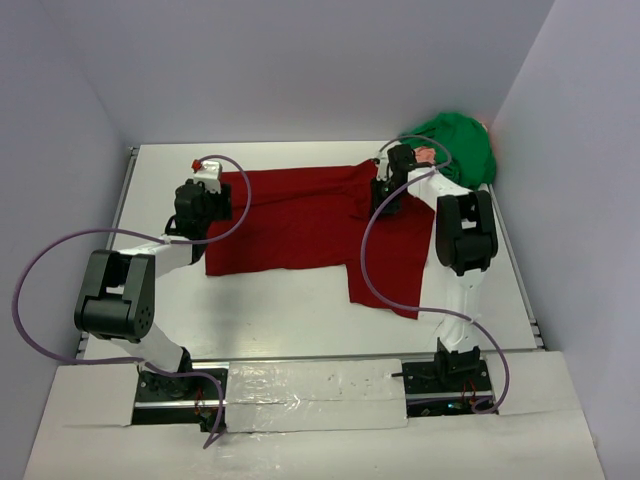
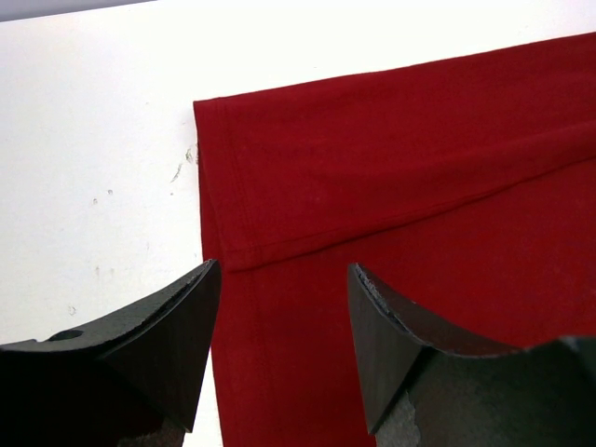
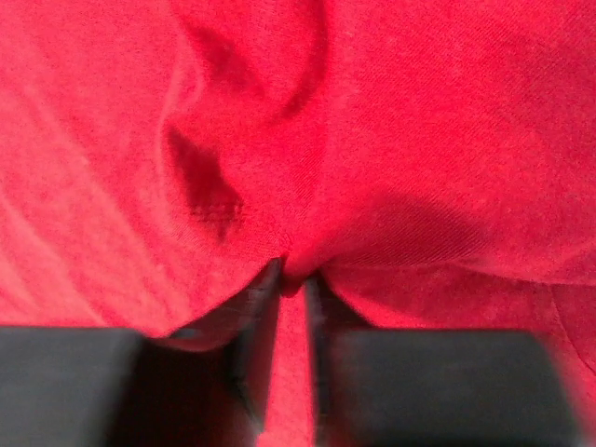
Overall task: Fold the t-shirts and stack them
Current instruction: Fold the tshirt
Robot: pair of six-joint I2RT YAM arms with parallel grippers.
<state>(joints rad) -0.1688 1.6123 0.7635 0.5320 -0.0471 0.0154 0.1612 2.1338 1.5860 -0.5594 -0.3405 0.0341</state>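
Dark red t-shirt point(image 1: 290, 225) looks light, limp, slippy. Right jaws pinching a raised fold; left jaws spread over hem corner point(image 2: 209, 107). I'd grab there.

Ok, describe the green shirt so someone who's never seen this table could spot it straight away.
Look at the white table and go to its far right corner. Just past the right hand lies a crumpled heap, the green t-shirt. It is bright green and bunched up, unlike the dark red t-shirt spread across the middle.
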